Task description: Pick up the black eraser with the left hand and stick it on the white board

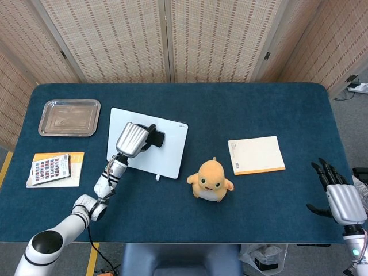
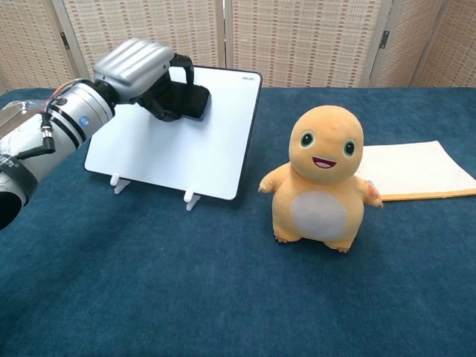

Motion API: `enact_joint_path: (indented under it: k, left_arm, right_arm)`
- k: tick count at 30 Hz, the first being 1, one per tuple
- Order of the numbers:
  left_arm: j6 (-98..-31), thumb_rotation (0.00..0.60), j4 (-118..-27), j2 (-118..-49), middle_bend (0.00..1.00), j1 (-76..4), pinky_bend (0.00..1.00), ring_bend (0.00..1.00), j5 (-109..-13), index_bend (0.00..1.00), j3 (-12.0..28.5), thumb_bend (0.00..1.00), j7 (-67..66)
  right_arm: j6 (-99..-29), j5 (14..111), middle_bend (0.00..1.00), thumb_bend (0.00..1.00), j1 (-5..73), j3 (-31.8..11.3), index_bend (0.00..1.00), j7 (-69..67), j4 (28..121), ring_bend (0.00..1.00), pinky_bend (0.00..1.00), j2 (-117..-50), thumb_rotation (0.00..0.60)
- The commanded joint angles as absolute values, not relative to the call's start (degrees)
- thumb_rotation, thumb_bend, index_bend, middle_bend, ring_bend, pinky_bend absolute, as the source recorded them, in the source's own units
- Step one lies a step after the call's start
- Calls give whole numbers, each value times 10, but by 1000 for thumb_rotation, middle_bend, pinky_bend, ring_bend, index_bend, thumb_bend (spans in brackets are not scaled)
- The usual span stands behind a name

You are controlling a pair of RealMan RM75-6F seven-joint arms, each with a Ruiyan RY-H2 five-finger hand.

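Note:
The white board (image 1: 167,150) (image 2: 216,149) leans on small white feet left of the table's middle. My left hand (image 1: 131,138) (image 2: 141,68) grips the black eraser (image 1: 155,138) (image 2: 187,102) and holds it against the board's upper face. Its fingers wrap over the eraser's top and hide most of it. Whether the eraser touches the board I cannot tell for sure. My right hand (image 1: 339,198) hangs off the table's right front edge with its fingers apart and nothing in it; the chest view does not show it.
An orange plush toy (image 1: 211,180) (image 2: 323,176) stands just right of the board. A notebook (image 1: 256,154) (image 2: 413,169) lies further right. A metal tray (image 1: 69,117) sits at the back left, with a printed booklet (image 1: 56,168) in front of it.

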State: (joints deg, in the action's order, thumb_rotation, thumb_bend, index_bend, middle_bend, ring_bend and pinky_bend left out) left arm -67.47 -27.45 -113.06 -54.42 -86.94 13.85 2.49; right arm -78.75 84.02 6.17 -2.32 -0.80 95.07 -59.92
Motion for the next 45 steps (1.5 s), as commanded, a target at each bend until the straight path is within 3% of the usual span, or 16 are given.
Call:
enact_joint_path:
  k: [1,8,16,23,30,33,35,37,40,43,45]
  left_arm:
    - [-669,600,-246,-1147,1000,-554,1000,1000,-865,450,133,226,38]
    - [-690,600,-229,-1157,1000,-554,1000,1000,-861,208,126,212,43]
    - [-728,600,-296,-1126,1000,-526,1000,1000,-864,146,110,210,1]
    - [-784,600,-485,-1035,1000,-448,1000,1000,-863,126,84,210,-105]
    - [-875,600,-756,-855,1000,-289,1000,972,-854,68,0,211,-186]
    - [-911,600,-843,-778,991,-221,945,840,-851,46,-47,210,-165]
    - [-923,600,-890,-726,866,-178,793,656,-843,38,-82,208,-143]
    - [-923,600,-931,-685,579,-146,563,390,-829,34,-110,206,-120]
    - [-929,600,-980,-639,274,-106,322,127,-817,42,-140,207,-113]
    - [-981,600,-996,-630,169,-75,189,28,-858,48,-144,207,-146]
    - [-1011,600,-995,-637,147,-54,168,11,-877,49,-139,206,-167]
  right_arm:
    - [-786,838,0,151,62,-24,0,-9,950,67,211,-599,600]
    - [-783,838,0,150,64,-24,0,-6,950,66,211,-599,600]
    - [-793,851,0,151,60,-19,0,-5,951,67,211,-600,600]
    - [-805,872,0,151,56,-11,0,-4,951,66,211,-602,600]
    - [-819,895,0,152,50,-1,0,1,950,66,211,-605,600]
    - [-829,898,0,151,46,-1,0,3,950,66,211,-607,600]
    - [-831,894,0,151,44,-3,0,5,951,66,211,-608,600]
    - [-830,888,0,151,43,-5,0,11,952,65,211,-610,600]
    - [-825,880,0,151,45,-7,0,23,956,66,211,-613,600]
    - [-820,877,0,152,47,-8,0,37,958,66,211,-617,600]
    - [-818,877,0,151,48,-8,0,41,959,65,211,-618,600]
